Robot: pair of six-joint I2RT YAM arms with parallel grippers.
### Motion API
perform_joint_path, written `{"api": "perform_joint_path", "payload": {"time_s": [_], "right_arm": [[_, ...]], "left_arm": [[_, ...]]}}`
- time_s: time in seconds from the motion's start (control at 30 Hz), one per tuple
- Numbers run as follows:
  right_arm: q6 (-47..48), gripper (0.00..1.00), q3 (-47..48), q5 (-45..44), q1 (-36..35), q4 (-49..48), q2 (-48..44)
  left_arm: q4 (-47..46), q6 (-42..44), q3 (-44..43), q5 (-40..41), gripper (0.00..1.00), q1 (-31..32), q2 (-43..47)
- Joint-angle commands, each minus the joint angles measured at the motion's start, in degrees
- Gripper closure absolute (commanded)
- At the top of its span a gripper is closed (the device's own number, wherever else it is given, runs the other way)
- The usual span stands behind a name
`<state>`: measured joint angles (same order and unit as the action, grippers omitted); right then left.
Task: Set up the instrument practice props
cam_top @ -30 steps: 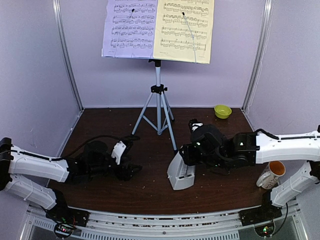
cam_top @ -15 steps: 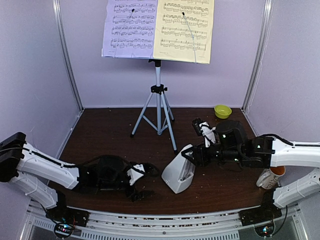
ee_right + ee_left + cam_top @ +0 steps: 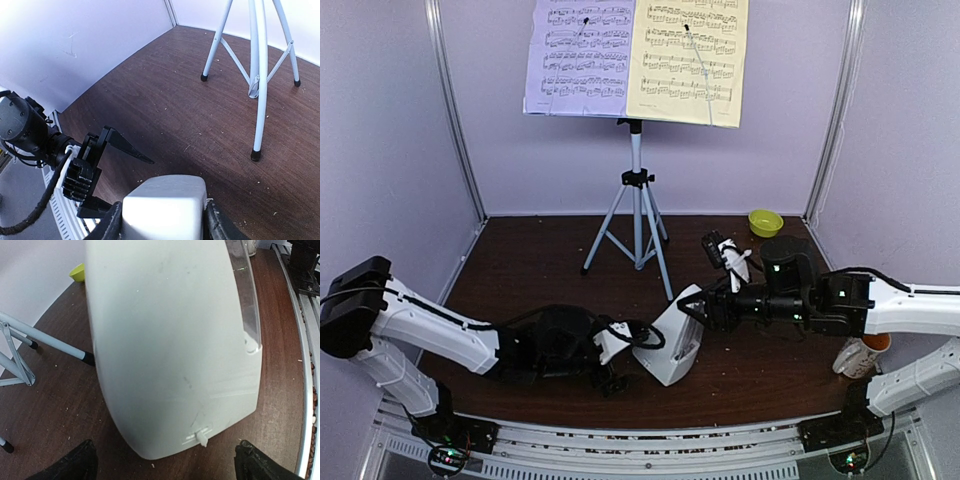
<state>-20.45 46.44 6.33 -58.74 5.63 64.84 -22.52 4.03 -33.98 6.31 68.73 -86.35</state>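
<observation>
The small light grey metronome [image 3: 672,350] leans tilted on the dark table, its narrow top [image 3: 164,207] clamped between the fingers of my right gripper [image 3: 698,308]. My left gripper [image 3: 630,355] stands wide open just left of the metronome's base, its body [image 3: 170,340] filling the left wrist view with one black fingertip [image 3: 80,464] on each side and neither touching. At the back stands the music stand's silver tripod [image 3: 636,215], carrying the lilac page [image 3: 578,55] and the pale yellow page [image 3: 685,60], which hide the desk.
A small green bowl [image 3: 765,222] sits in the back right corner. A mug with an orange inside [image 3: 863,350] stands by the right arm. The tripod's legs [image 3: 257,75] spread over the table's middle back. Booth walls close in on three sides.
My left arm has swung right up to the metronome and its gripper has opened wide. My right gripper, still holding the metronome's top, has drawn back right, tilting the metronome.
</observation>
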Motion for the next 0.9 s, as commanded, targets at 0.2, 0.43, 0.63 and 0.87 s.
{"api": "perform_joint_path", "payload": {"time_s": [0.2,0.43,0.63,0.87], "right_arm": [[-4.31,1.0,0.37,-0.81,0.21,-9.37,-2.26],[-4.07,1.0,0.07,-0.5,0.23,-9.39,-2.83],[-4.46,1.0,0.94,-1.95,0.13,-8.12,-2.17],[-10.95,0.98,4.46,-15.31,-1.5,-2.07,1.47]], "left_arm": [[-2.04,2.49,-6.06,-0.94,0.12,0.13,-6.56],[-2.56,3.51,-4.43,-4.53,0.42,-3.63,-5.86],[-3.19,4.0,-3.68,-6.6,0.45,-6.41,-4.43],[-6.52,-1.82,0.92,1.0,0.06,-7.57,0.0]]}}
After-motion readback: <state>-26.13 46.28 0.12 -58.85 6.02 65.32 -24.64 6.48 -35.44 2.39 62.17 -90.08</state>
